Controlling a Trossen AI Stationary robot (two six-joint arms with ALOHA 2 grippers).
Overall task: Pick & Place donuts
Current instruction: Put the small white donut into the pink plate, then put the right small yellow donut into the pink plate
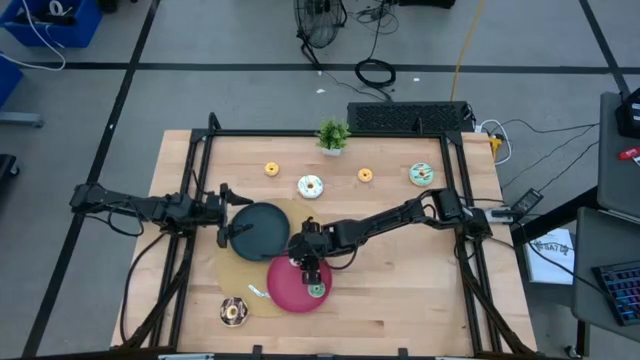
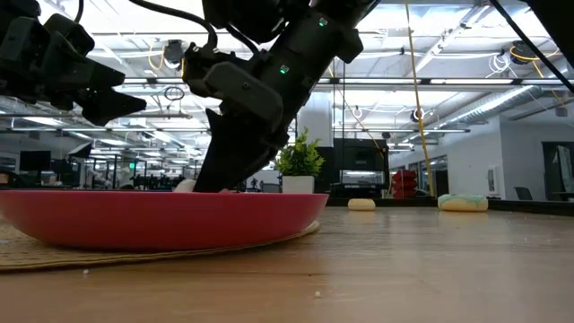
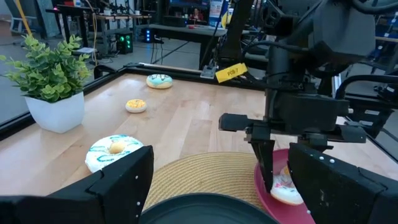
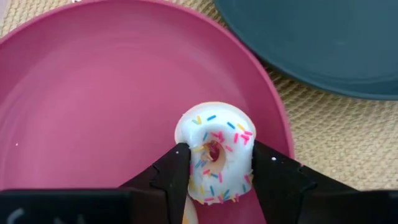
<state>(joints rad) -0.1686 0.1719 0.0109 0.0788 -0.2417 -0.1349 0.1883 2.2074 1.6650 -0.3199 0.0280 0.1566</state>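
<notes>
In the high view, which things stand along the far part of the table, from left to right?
Orange donut → potted plant at the far edge → small orange donut → mint donut.

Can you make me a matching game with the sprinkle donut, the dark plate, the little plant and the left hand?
1. sprinkle donut
2. dark plate
3. little plant
4. left hand

A. at the table's far edge
B. open, holding nothing
C. between the right hand's fingers, over the pink plate
D. on the woven mat, empty

Pairs: 1-C, 2-D, 3-A, 4-B
</notes>
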